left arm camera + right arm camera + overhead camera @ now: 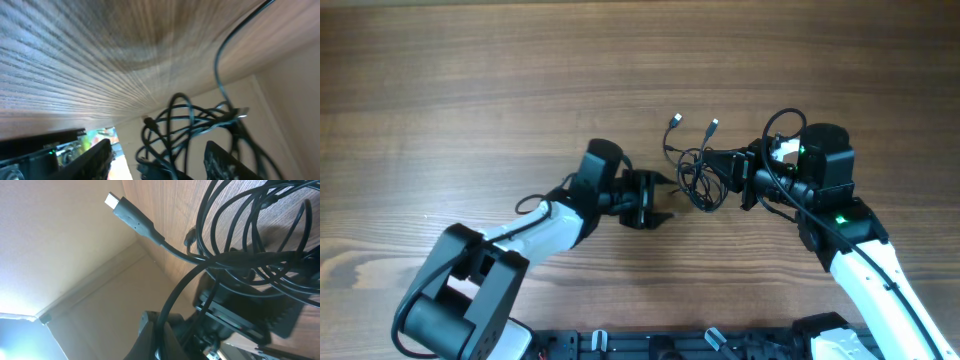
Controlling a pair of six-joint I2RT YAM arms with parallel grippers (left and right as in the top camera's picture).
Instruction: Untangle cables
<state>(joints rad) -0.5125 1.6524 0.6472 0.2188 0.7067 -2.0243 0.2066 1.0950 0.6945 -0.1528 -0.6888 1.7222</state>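
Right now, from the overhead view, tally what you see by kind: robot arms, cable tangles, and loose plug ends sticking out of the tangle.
Robot arms: 2, left arm and right arm
Cable tangles: 1, the cable tangle
Loose plug ends: 2, left plug end and right plug end
Total: 5

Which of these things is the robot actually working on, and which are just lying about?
In the job: thin black cables, right claw shut on them, left claw open beside them.
Just there: wooden table, the arms' own thicker wires.
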